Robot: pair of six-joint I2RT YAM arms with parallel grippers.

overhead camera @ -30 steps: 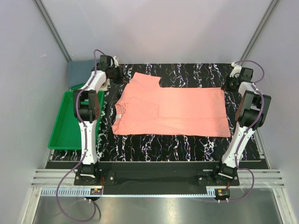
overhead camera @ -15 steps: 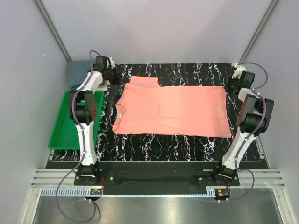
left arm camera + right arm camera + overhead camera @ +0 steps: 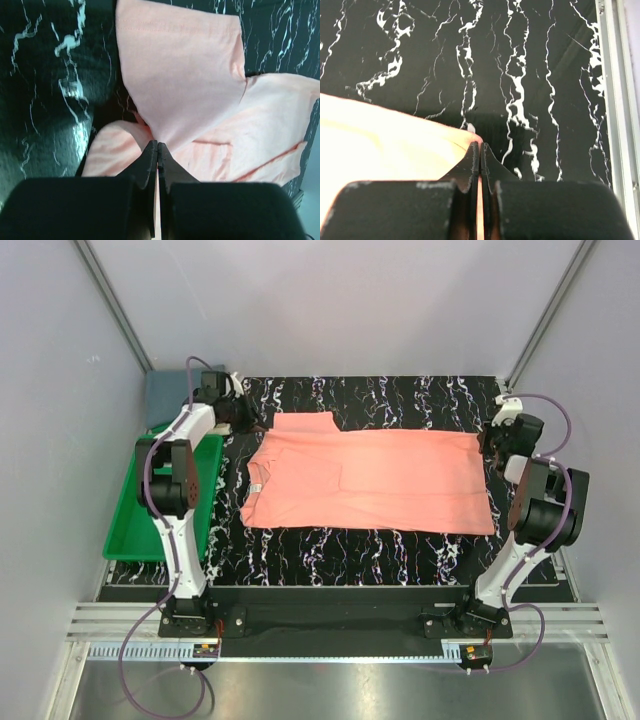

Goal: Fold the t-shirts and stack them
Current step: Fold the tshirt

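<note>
The pink t-shirt point(image 3: 380, 480) lies on the desk point(image 3: 400, 552) with its far edge held up and its long axis running left to right. Its collar and white neck label point(image 3: 257, 487) are at the left end and its hem is at the right. Both hands are at the far edge, one at each end of that axis.

The left hand point(image 3: 255, 423) is pinched fully closed on the cloth at the far-left sleeve. In its wrist view a fold of pink fabric rises between the two fingers. The right hand point(image 3: 486, 440) is likewise closed tight on the far-right hem corner, with the pink edge running into its fingertips.

Each arm is nearest its own end of the shirt, and the body of the shirt stretches from the hands toward the arm bases. A lengthwise fold would probably mean carrying the held far edge toward the near edge, with both hands moving level so the crease runs straight along the long axis.

The blue-grey t-shirt point(image 3: 168, 395) sits in the far-left corner, just beyond the green tray point(image 3: 128, 532) and well apart from the right hand.
</note>
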